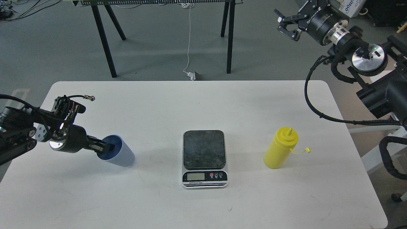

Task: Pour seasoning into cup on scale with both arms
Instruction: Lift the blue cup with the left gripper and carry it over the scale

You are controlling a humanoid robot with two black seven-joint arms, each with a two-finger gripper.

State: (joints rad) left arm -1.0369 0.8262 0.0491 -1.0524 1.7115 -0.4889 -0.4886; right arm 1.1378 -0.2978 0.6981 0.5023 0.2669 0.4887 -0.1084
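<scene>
White table (190,210), rounded corners, holds everything. Behind it a black-legged bench (108,41) and a white cable (189,38) on the grey floor, not relevant.

My right arm (375,92) is raised off the table's far right corner. My right gripper (287,28) is up high, fingers spread apart, holding nothing, well apart from the bottle. My left arm (19,133) comes in low over the table's left side.

The scale (204,157) sits mid-table, dark plate bare, LCD and buttons on the near edge. Nothing on it yet.

The yellow squeeze bottle (279,149) stands upright right of the scale, apart from it. Its small tethered cap (307,149) hangs off to the side, so the nozzle looks uncapped.

The light-blue cup (118,155) is left of the scale, well apart from it, and tilted hard, mouth toward my arm. My left gripper (106,148) has a finger inside the mouth, seemingly pinching the rim wall. I cannot tell how firm that pinch is, or whether the cup's base touches the table.

Risks, my judgement:
- Thin rim pinch on a tapered cup: may slip or swing during transfer.
- Set down while tilted, it tips or rolls off the plate.
- Placed off-centre, it could hit the buttons.
- Open nozzle: any knock or hard squeeze by the right gripper spills seasoning on the table.
- Tall bottle topples if approached off-line.
</scene>
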